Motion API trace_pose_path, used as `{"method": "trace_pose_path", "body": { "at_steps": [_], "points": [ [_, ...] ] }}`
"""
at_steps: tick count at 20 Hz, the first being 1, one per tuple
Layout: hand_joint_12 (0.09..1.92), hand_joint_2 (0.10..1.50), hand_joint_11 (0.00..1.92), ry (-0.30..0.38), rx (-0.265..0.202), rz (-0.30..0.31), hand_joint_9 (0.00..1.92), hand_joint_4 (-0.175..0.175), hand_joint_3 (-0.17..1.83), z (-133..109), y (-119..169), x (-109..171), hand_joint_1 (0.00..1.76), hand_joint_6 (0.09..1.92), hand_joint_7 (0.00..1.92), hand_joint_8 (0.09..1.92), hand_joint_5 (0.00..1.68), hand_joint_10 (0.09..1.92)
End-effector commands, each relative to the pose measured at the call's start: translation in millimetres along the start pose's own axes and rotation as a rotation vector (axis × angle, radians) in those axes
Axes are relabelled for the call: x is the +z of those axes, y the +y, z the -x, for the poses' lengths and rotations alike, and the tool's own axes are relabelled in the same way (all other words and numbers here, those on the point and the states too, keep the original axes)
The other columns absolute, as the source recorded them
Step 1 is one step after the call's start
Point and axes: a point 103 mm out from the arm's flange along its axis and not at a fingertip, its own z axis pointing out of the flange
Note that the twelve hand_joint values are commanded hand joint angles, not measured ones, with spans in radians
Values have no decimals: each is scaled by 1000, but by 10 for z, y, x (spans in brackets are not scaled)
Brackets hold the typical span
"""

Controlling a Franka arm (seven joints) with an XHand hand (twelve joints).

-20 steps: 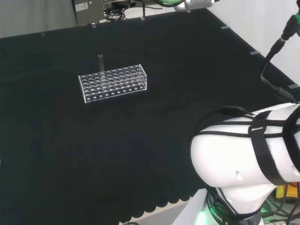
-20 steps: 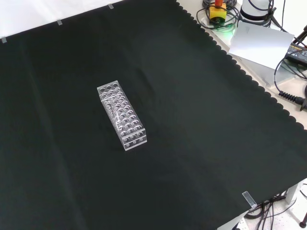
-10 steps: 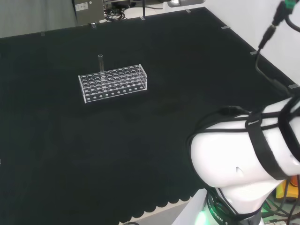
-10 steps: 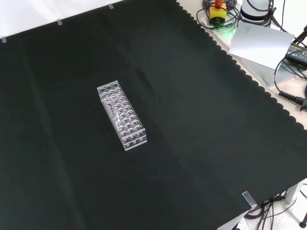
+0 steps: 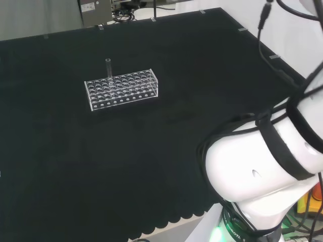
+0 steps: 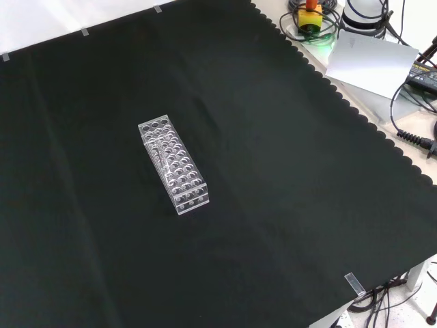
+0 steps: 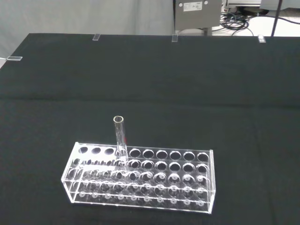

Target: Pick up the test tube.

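Your target is the test tube [image 7: 119, 136], standing upright in a clear rack [image 7: 140, 176] with its long axis vertical and its open mouth well above the rack's top. In the wrist view it sits in the far row of holes, a few holes in from one end; in the head view the test tube [image 5: 108, 68] rises from the rack's far edge near its left end. The rack stands alone on the black tabletop [image 5: 166, 116], well apart from the arm [image 5: 267, 166], whose white links sit at the head view's right. So your reach runs leftward and away across the tabletop in that view, then down onto the tube from above. I cannot tell how the hand is set or whether it holds anything.

Compared with a second ago, the rack and tube have not moved in either fixed view. The arm's links in the head view have shifted: the strapped link has swung upward and the cable at the top right has moved
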Motion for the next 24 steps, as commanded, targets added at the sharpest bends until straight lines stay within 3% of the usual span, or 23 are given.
{"method": "trace_pose_path", "body": {
  "at_steps": [1,8,24],
  "points": [
    [1576,847,0,20,-45,-22,123,-108,370,-117,425,153,686,87,184,898,238,964],
    [1559,825,80,47,-77,-82,279,-117,427,-202,796,455,699,87,318,903,309,930],
    [1541,817,126,-28,-146,-240,406,-130,454,-656,1420,1247,723,87,481,921,404,903]
  ]
}}
